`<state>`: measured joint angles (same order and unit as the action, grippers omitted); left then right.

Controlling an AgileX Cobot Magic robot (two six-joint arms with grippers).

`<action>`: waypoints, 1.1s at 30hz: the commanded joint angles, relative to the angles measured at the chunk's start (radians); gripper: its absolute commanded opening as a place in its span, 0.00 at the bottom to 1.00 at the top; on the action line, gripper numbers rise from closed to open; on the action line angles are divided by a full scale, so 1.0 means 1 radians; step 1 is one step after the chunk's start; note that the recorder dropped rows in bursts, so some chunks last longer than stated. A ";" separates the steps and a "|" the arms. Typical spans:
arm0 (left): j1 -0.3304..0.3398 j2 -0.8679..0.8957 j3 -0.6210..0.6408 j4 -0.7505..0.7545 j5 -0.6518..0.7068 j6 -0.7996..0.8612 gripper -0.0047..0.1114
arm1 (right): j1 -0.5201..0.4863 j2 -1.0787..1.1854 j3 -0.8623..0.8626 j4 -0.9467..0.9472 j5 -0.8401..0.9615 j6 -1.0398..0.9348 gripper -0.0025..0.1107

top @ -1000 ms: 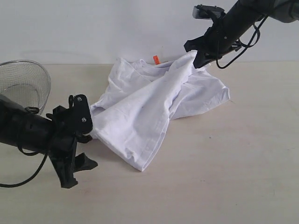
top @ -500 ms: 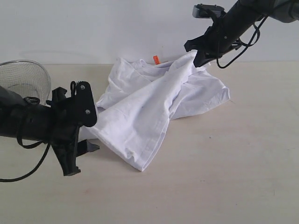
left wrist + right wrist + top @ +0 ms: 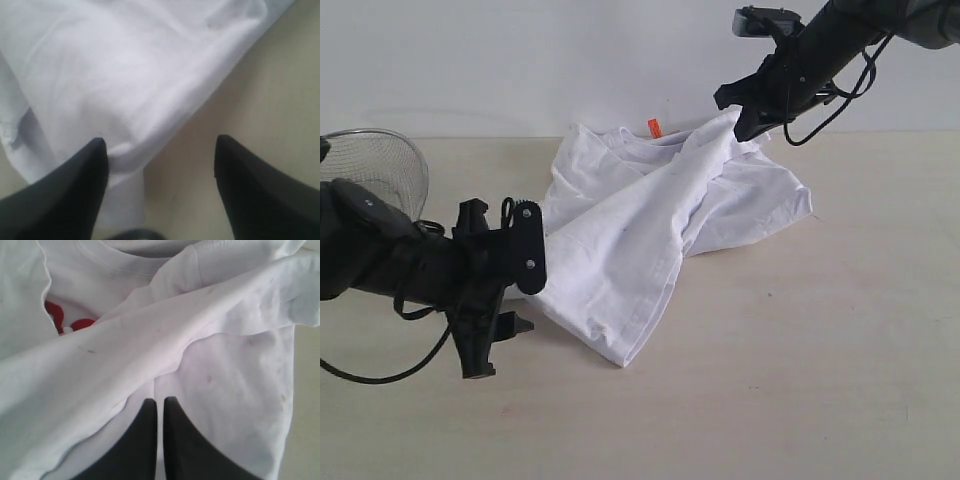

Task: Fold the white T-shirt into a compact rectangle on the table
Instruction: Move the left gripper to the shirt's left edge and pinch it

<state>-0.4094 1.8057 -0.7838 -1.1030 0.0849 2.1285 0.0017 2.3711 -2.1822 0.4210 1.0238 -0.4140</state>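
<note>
My right gripper [image 3: 748, 122] is pinched shut on a raised part of the white T-shirt [image 3: 640, 220]. It holds that part up over the far side of the table [image 3: 820, 350], so the cloth slopes down from it toward the near left. The rest of the shirt lies crumpled mid-table, with a small orange object behind it. A bit of red lettering [image 3: 60, 320] peeks from under the lifted fold. My left gripper [image 3: 160, 145] stands wide open and holds nothing, low at the shirt's near left edge.

As I judge it, the step in hand is to take that edge with the left. One finger sits at the hem of the fold and the other is over bare table, so the edge lies between them. I should reach in far enough to catch every layer, not just the top one. I should close low, just above the tabletop, without scraping it. The right grip must be firm so the slope is taut. Thin cotton like this will likely bunch or slip out of a shallow bite.

My left arm lies low across the left of the table, in front of the wire-mesh basket [image 3: 380, 175]. Its wrist is angled so the jaws point mostly down, open side by side. My right arm slants down from the upper right, its gripper pointing down and left.
</note>
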 commanded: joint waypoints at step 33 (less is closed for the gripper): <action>-0.046 0.105 -0.077 0.004 0.048 0.003 0.50 | -0.004 -0.007 -0.005 -0.008 -0.027 -0.007 0.02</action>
<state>-0.4504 1.8941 -0.8583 -1.0980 0.1343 2.1285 0.0017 2.3711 -2.1822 0.4174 1.0092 -0.4158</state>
